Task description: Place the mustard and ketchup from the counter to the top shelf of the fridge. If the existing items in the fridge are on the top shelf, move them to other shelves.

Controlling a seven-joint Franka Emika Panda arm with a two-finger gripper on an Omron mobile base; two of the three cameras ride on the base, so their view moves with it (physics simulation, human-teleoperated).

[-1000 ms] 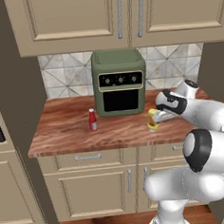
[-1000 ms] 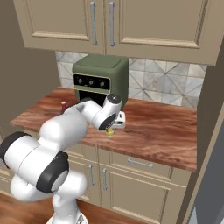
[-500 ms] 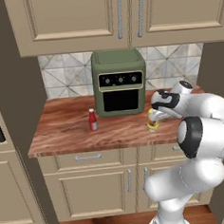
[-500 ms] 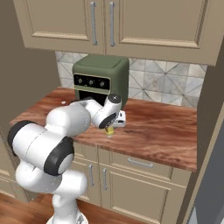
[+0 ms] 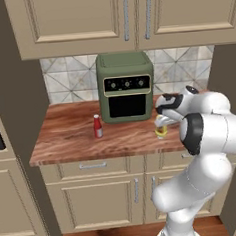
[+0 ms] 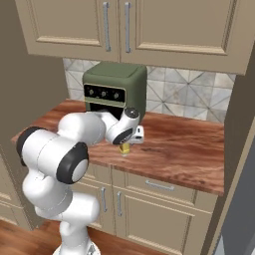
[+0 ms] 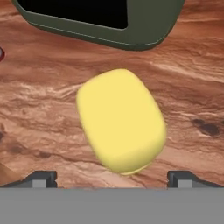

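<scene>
Task at start: nothing moved to fridge yet. Mustard (image 5: 161, 130) stands on surface (image 5: 66, 139), at 4 o'clock of green oven (image 5: 126, 86). Tool (image 7: 112, 178) poised directly above it, fingers apart, not gripping. Ketchup (image 5: 97, 126) well apart at mustard's 9 o'clock, untouched. Both bottles left to carry.

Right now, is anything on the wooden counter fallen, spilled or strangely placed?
Nothing stands out. The slim red ketchup bottle stands upright left of the green countertop oven, and the squat yellow mustard bottle stands upright under the open gripper. No spill shows on the reddish-brown counter.

no text can be read anywhere (bottle labels and oven dials blank).
</scene>
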